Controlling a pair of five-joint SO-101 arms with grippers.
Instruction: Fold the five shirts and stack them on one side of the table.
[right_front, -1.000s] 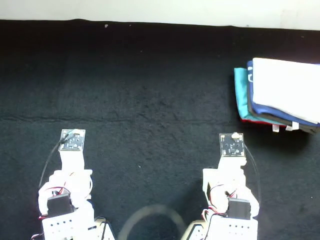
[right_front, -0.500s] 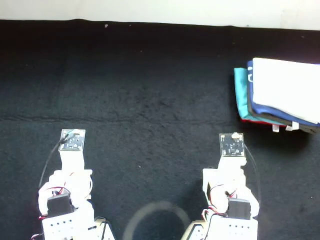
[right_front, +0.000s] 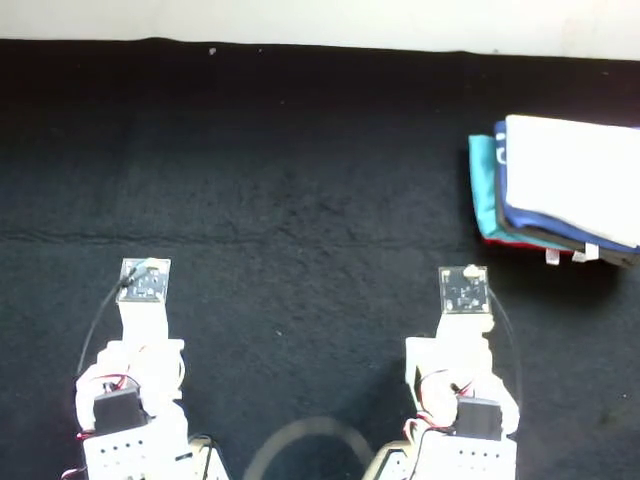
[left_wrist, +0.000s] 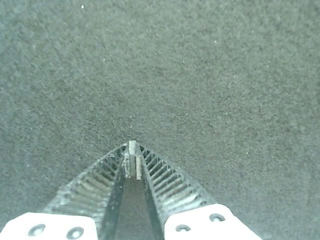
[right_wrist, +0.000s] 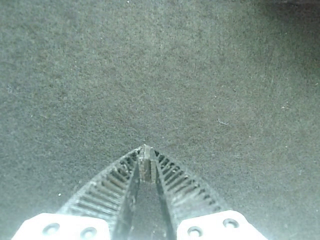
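Both sets of jaws are pressed together, tips meeting, nothing held: the left gripper (left_wrist: 132, 160) hangs over the black cloth (right_front: 300, 180), and so does the right gripper (right_wrist: 146, 161). From above, one arm (right_front: 140, 340) sits at 7 o'clock, the other arm (right_front: 462, 340) at 5. The stack of folded shirts (right_front: 560, 180), white on top, lies at 2 o'clock, well apart from both. A pale wall (right_front: 300, 20) runs along 12. Arms and stack sit exactly as they did a second ago.

Black felt-like cloth (right_front: 300, 180) spreads flat under even light, meeting a pale wall (right_front: 300, 18) along its far edge.
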